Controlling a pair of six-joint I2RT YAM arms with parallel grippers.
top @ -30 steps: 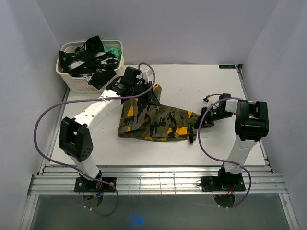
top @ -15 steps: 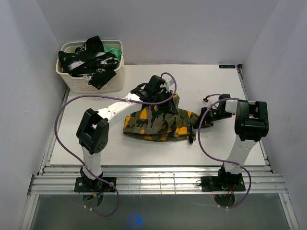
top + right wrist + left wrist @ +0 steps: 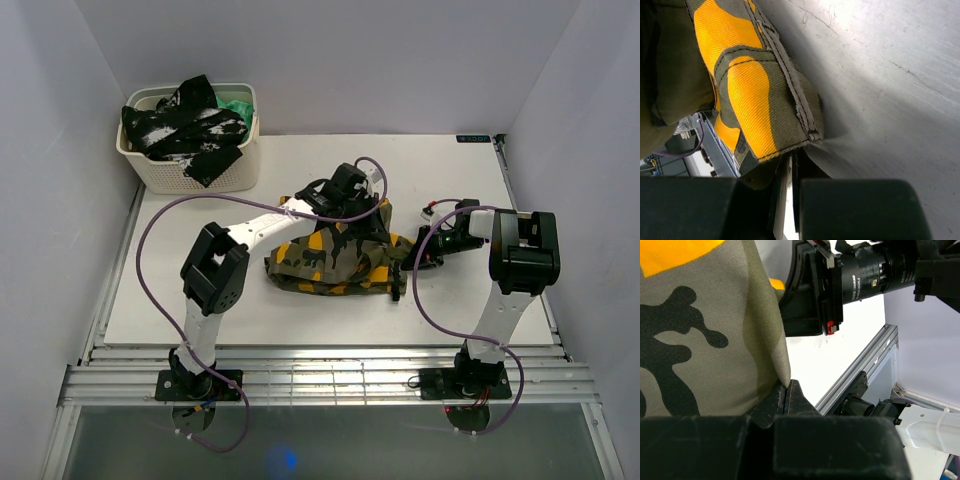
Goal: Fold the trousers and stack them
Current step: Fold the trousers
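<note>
The camouflage cloth trousers in olive, black and yellow-orange lie bunched in a long heap right of centre on the flat white counter. Their left end is flat on the surface and their right end is gathered up between the two arms.

The white left arm reaches across the heap to its far right part. In the left wrist view the left jaws are closed tight on a fold of the trousers, with cloth rising out of the seam between them. The right arm stands near the counter's right rail. The right jaws are pinched narrow on a stitched hem corner of the trousers, just above the bare counter. The two wrists sit close together, and the right arm's black wrist fills the top of the left wrist view.

Bare counter shows to the left of the heap, along the near edge and along the far edge. A cream plastic basket sits in the far left corner, well apart from the trousers. It holds a black-and-white mottled garment that spills over its rim and a plain green cloth, mostly covered.

From above, both sets of jaws are hidden among cloth and wrist housings. The trousers' legs and waistband cannot be told apart in the heap.
</note>
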